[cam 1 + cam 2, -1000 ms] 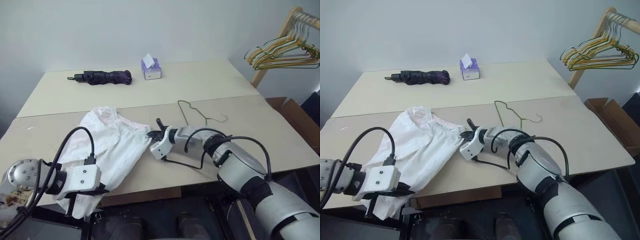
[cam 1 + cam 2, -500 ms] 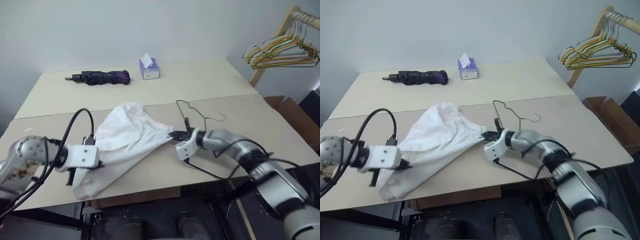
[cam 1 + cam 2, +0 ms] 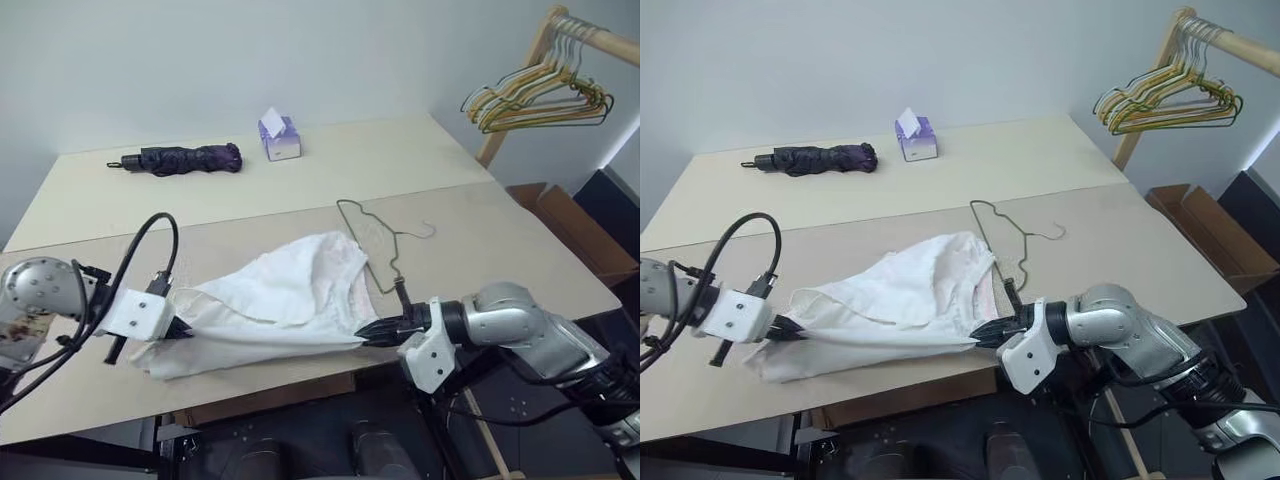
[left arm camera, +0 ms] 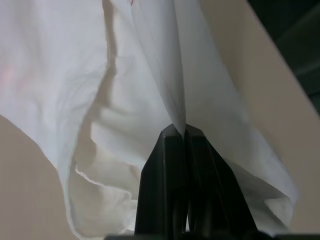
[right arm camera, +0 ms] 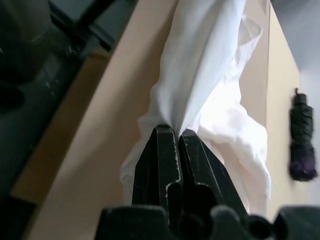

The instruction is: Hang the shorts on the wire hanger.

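While both grippers pinch the shorts (image 3: 280, 310) along the table's front edge | left gripper (image 3: 186, 328) and right gripper (image 3: 368, 334) clamped on opposite ends, probably stretching them flat | wire hanger (image 3: 375, 240) just behind, mid-table (image 3: 480, 230), free.

Head stereo pair: high viewpoint, facing forward and down over table (image 3: 480, 225); right eye offset slightly sideways. Both eyes share whole tabletop, shorts (image 3: 285, 305) at lower centre of frame, hanger rack (image 3: 1170, 75) at upper right of frame.

Left wrist camera: very near, looks along left gripper (image 4: 185, 132) into cloth.

Right wrist camera: equally near, looks along right gripper (image 5: 178, 132); shares shorts, table edge, umbrella (image 5: 302, 142) at right of frame with head views.
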`<state>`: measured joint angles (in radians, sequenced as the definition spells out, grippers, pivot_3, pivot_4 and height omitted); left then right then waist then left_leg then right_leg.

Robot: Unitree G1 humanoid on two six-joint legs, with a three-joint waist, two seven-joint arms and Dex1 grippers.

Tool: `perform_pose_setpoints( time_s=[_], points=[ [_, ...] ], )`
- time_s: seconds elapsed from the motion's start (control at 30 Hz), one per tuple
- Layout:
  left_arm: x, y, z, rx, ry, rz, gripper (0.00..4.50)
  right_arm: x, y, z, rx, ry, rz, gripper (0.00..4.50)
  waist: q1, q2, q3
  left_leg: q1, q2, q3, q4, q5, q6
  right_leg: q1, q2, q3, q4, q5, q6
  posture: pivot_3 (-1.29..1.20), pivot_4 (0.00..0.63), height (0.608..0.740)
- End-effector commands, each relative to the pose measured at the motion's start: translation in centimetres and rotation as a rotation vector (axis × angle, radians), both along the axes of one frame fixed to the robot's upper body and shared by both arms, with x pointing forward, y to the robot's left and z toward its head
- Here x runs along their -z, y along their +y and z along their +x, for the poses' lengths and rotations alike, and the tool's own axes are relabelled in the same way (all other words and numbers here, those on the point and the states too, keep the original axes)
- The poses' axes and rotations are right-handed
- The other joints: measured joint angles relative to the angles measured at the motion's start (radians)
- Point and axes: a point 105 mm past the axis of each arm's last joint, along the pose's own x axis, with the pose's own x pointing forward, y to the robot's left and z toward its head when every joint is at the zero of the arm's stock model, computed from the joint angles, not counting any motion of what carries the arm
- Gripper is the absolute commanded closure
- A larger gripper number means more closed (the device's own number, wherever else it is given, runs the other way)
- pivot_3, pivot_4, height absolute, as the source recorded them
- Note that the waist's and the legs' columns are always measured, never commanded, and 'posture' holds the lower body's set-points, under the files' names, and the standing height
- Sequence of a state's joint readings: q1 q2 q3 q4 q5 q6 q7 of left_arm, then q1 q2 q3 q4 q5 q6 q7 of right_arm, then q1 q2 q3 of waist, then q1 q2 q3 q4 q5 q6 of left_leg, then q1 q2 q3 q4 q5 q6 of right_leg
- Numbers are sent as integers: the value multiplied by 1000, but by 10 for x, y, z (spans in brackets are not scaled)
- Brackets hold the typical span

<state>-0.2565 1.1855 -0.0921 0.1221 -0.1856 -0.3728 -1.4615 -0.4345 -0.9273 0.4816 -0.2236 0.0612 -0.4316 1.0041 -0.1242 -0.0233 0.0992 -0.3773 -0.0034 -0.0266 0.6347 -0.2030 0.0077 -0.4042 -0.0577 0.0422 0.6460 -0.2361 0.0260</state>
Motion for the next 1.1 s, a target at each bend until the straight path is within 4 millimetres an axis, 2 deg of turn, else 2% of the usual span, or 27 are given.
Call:
perform_pose_setpoints(
  time_s=[0.03, 0.1, 0.17, 0.23, 0.3, 0.37, 0.4, 0.43, 0.47, 0.53, 0.6, 0.67, 0.77, 0.83, 0.97, 1.03, 1.1],
  points=[
    [-15, -2, 22, -119, -101, -48, 4500, -35, -2, 25, 94, 71, 110, 4475, 5, -1, -1, 0, 0, 0, 1, 0, 0, 0, 0, 0, 0, 0, 0, -123, 21, 740],
    [-26, -7, 39, -182, -148, -110, 4500, -52, 0, 42, 120, 89, 163, 4475, 6, -3, -2, -2, 0, 0, 4, 0, 0, 0, 1, -1, 0, 2, 2, -120, 14, 740],
    [-54, -12, 71, -263, -272, -229, 4500, -74, 4, 70, 158, 57, 207, 4475, 9, -5, -4, -5, 0, -2, 8, 0, 0, -2, 2, -2, 0, 4, 3, -111, 0, 740],
    [-89, -9, 112, -394, -470, -306, 4500, -103, 13, 113, 266, -66, 265, 4475, 9, -7, -6, -6, -1, -2, 9, 0, 0, -1, 2, -2, 0, 4, 3, -103, 0, 740],
    [-129, 0, 152, -566, -704, -351, 4500, -143, 22, 160, 441, -273, 390, 4475, 3, -9, -8, -8, -2, -3, 11, 1, -1, -4, 2, -3, 0, 8, 3, -96, 0, 740],
    [-169, 10, 175, -704, -918, -381, 4500, -187, 24, 191, 620, -459, 542, 4475, -1, -10, -11, -8, -4, -3, 10, 1, -1, -7, 1, -2, 1, 14, -6, -89, 0, 740],
    [-193, 15, 183, -785, -1030, -417, 4500, -211, 20, 201, 710, -556, 626, 4475, -2, -10, -12, -13, -5, -4, 8, 1, -2, -14, -1, -1, 3, 15, -6, -87, 0, 740],
    [-216, 21, 186, -859, -1135, -457, 4500, -231, 16, 206, 776, -654, 689, 4475, -1, -10, -13, -18, -6, -6, 8, 1, -3, -21, -2, 0, 5, 14, -6, -83, 0, 740],
    [-230, 24, 187, -907, -1201, -481, 4500, -242, 13, 207, 811, -722, 726, 4475, -1, -10, -15, -23, -7, -9, 7, 1, -6, -27, -3, 0, 12, 14, -6, -83, 0, 740],
    [-282, 36, 175, -1000, -1494, -520, 4500, -278, 1, 201, 881, -890, 886, 4475, 0, -11, -16, -38, -8, -10, 7, 5, -16, -42, -5, 2, 13, 14, -6, -80, 0, 740],
    [-317, 42, 157, -1042, -1702, -580, 4500, -298, -7, 191, 897, -1004, 1004, 4475, -3, -11, -16, -49, -13, -9, 7, 7, -18, -55, -10, 2, 15, 14, -5, -80, 0, 740],
    [-334, 37, 146, -995, -1796, -623, 4500, -301, -10, 186, 877, -1058, 1036, 4475, -4, -11, -16, -54, -18, -6, 7, 7, -20, -60, -16, 4, 17, 12, -1, -82, 0, 740],
    [-334, 27, 146, -903, -1786, -650, 4500, -291, -12, 188, 852, -1017, 1028, 4475, -4, -11, -17, -51, -23, -3, 8, 2, -11, -56, -21, 6, 17, 8, 5, -82, 0, 740],
    [-315, 16, 150, -763, -1726, -631, 4500, -268, -13, 193, 810, -995, 954, 4475, -4, -11, -18, -47, -25, -2, 9, -2, -4, -52, -21, 6, 16, 9, 8, -90, 0, 740],
    [-260, 5, 150, -532, -1564, -564, 4500, -207, -9, 194, 676, -914, 802, 4475, -10, -11, -21, -41, -27, -2, 10, 2, -1, -43, -21, 7, 17, 12, 11, -95, 0, 740],
    [-222, 5, 145, -453, -1435, -540, 4500, -168, -7, 188, 586, -844, 722, 4475, -19, -11, -21, -33, -28, -2, 10, 3, 0, -34, -21, 6, 14, 15, 11, -95, 0, 740],
    [-186, 5, 135, -398, -1281, -525, 4500, -133, -5, 178, 491, -774, 646, 4475, -31, -9, -23, -31, -29, -4, 10, 4, 2, -32, -22, 7, 11, 16, 12, -96, 0, 740]
  ],
)
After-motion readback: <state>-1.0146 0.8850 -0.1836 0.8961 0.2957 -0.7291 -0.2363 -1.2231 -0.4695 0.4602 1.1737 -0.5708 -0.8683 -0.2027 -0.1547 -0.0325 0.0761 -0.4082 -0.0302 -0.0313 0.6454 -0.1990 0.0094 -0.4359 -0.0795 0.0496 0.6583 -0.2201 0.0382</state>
